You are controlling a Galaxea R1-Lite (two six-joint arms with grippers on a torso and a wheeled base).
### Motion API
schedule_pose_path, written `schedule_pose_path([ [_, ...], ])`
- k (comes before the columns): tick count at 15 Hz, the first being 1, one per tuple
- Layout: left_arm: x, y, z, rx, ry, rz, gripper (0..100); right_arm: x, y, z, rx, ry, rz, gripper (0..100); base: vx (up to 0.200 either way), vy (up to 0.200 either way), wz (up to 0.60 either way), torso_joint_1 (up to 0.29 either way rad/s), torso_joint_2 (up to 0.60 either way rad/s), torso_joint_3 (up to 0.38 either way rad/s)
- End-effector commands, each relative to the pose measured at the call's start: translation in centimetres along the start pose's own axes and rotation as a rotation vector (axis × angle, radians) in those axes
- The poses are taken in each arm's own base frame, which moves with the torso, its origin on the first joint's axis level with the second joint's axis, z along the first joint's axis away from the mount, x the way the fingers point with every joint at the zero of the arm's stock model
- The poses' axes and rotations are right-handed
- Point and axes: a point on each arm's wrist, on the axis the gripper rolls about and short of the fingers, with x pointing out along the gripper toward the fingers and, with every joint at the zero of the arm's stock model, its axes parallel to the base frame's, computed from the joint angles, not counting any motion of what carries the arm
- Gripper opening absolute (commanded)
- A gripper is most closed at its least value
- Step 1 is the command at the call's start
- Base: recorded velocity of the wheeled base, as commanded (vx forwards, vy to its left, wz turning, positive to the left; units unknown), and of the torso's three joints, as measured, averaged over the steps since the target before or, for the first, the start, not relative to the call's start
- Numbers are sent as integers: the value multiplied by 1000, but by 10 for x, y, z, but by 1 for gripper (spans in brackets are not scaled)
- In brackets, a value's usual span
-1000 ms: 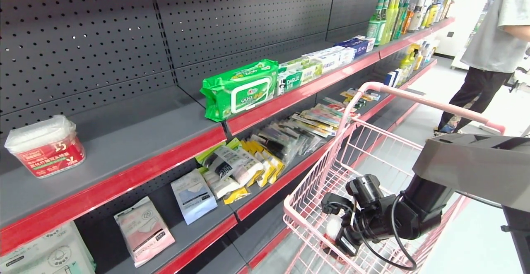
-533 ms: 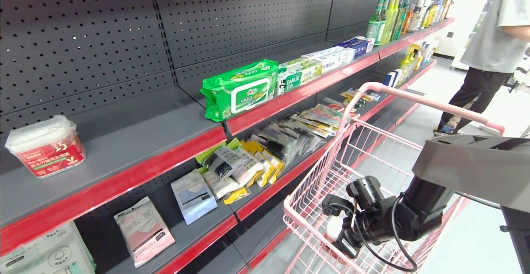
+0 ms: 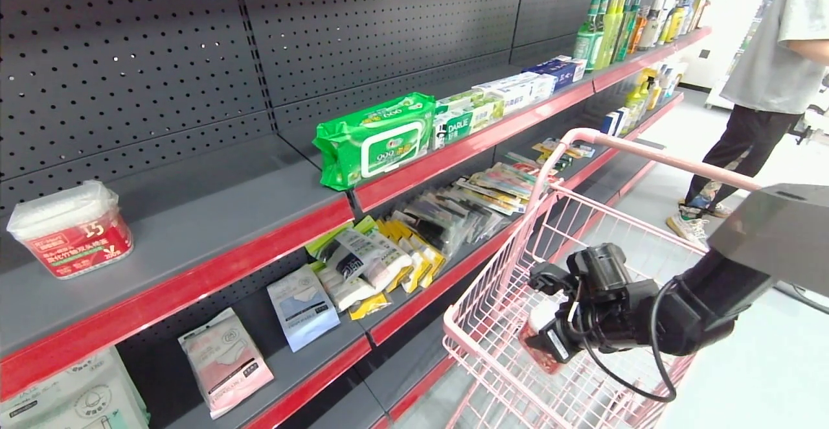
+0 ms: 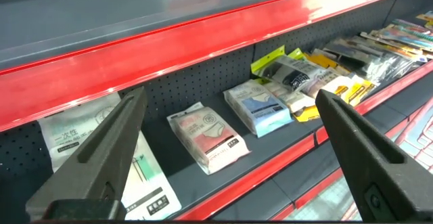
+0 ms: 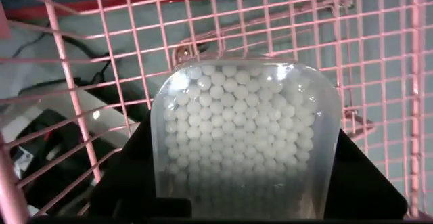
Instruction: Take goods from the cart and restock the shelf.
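Right hand [image 3: 549, 343] is down inside the pink wire cart [image 3: 482, 325], close to the cart wall on the shelf side, and it's clamped on a clear plastic tub [image 5: 247, 136] packed with cotton swabs. You can see all the little white tips through the plastic in the right wrist view, with a dark finger pressed against each side of the tub. From the head view the tub sits below the cart's rim, but I can't tell if it's touching the bottom wires or hanging just off them. Left hand [image 4: 231, 95] is spread wide with nothing in it, hovering in front of the lower shelf where the flat bagged packs [image 4: 206, 137] lie. Up on the grey shelf [image 3: 214, 208] with the red front edge, a matching swab tub [image 3: 71, 228] with a red label stands near the left end, and a green wipes pack [image 3: 375, 137] sits well apart from it, further along at the front edge.
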Motion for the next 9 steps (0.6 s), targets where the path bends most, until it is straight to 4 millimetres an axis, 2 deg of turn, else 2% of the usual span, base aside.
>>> schedule_pose_path([
  [1,0,0,0,-2,1,-1,100,-56,-17,13,89,-97,-109,0,0,0,0,0,0,0],
  [4,0,0,0,-2,1,-2,100,-118,-29,13,268,-176,-215,0,0,0,0,0,0,0],
  [6,0,0,0,-2,1,-1,100,-159,-31,4,337,-184,-253,0,0,0,0,0,0,0],
  [7,0,0,0,0,1,-2,100,-173,-30,1,348,-196,-261,0,0,0,0,0,0,0],
  [8,0,0,0,-2,1,-1,100,-205,-24,-11,362,-212,-274,0,0,0,0,0,0,0],
  [9,0,0,0,-2,1,-1,100,-221,-18,-18,364,-209,-281,0,0,0,0,0,0,0],
])
